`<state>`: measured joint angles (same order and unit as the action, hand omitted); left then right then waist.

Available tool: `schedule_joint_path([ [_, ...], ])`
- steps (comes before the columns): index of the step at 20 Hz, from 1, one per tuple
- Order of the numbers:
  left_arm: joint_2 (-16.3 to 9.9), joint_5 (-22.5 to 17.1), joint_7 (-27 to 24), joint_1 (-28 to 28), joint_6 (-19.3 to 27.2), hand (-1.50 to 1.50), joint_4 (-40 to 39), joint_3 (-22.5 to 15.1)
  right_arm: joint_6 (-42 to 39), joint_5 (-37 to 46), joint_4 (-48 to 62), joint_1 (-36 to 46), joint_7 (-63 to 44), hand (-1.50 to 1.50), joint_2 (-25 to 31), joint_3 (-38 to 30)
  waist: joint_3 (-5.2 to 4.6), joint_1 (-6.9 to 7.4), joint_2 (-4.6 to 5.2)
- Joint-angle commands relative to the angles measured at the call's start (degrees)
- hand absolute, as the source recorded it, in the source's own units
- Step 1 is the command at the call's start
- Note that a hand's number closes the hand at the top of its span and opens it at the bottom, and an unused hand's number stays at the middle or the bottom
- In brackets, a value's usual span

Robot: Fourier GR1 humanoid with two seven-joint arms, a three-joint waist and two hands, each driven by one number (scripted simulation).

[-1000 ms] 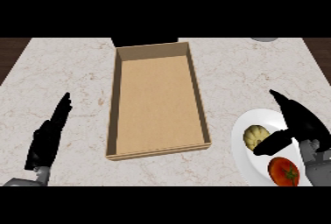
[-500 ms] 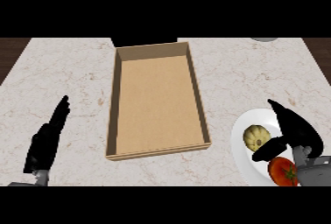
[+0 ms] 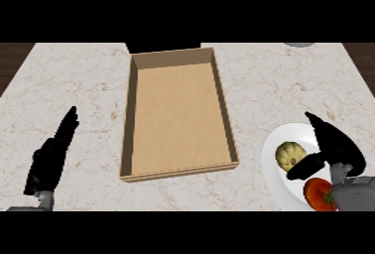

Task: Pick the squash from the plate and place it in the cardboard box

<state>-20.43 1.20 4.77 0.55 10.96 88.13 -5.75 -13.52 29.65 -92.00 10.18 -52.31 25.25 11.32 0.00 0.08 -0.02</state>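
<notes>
Nearest you, at the table's (image 3: 88, 74) front right corner, a white plate (image 3: 282, 183) runs off the bottom edge. Your right hand (image 3: 333, 149) is over that plate, its fingers long and fairly straight, pointing toward the far side, with the thumb (image 3: 306, 166) reaching left. The hand grips nothing; its fingers are open. The thumb's tip is right beside the squash (image 3: 288, 153), and you cannot tell from this view whether it touches.

The squash, pale yellow and ribbed, lies on the left half of the plate, still outside the box. Closer to the front edge, a red tomato (image 3: 319, 193) with a green stem lies on the same plate, just below the thumb and partly hidden by your grey forearm.

At the front left of the table your left hand (image 3: 50, 158) shows near the edge, open, fingers straight and pointing away from you, holding nothing, apart from everything else.

Beyond the hands, the cardboard box (image 3: 128, 139) lies in the middle of the table, a long open tray running from near the front toward the far edge, with only its brown floor showing inside. It sits well left of the plate.

At the far right edge a small grey round thing (image 3: 299, 44) is cut off by the view.
</notes>
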Motion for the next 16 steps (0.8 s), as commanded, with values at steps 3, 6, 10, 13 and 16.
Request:
schedule_joint_path([
  [3, 4.0, 3.6, -3.4, 0.4, -0.3, 0.0, -3.8, 0.8, -0.7, 4.3, 3.4, 2.6, -0.2, -1.5, -5.4, -0.9, 0.0, 0.06, 0.03],
  [6, 3.6, 4.7, 4.2, 2.9, -0.1, 0.0, 7.1, -0.2, 2.2, 7.1, 0.4, -4.0, 2.5, -1.5, -6.2, 0.5, 0.02, 0.0, -0.07],
  [10, 6.0, 5.8, -1.8, 0.7, -2.7, 0.0, -0.5, 2.3, -0.9, 8.4, 3.2, -0.5, 3.2, -1.5, -8.0, -3.0, 0.0, -0.03, 0.0],
  [13, 6.1, 5.9, 0.1, -0.6, -3.6, 0.0, -0.8, 3.7, -2.0, 8.3, 6.8, -0.4, 8.5, -1.5, -6.2, -5.8, 0.01, -0.04, 0.02],
  [16, 3.5, 3.3, 1.2, 1.5, -6.8, 0.0, 2.9, 6.2, -0.9, 9.7, 13.8, 3.3, 9.2, -1.5, -8.0, -5.6, 0.02, 0.3, 0.04],
])
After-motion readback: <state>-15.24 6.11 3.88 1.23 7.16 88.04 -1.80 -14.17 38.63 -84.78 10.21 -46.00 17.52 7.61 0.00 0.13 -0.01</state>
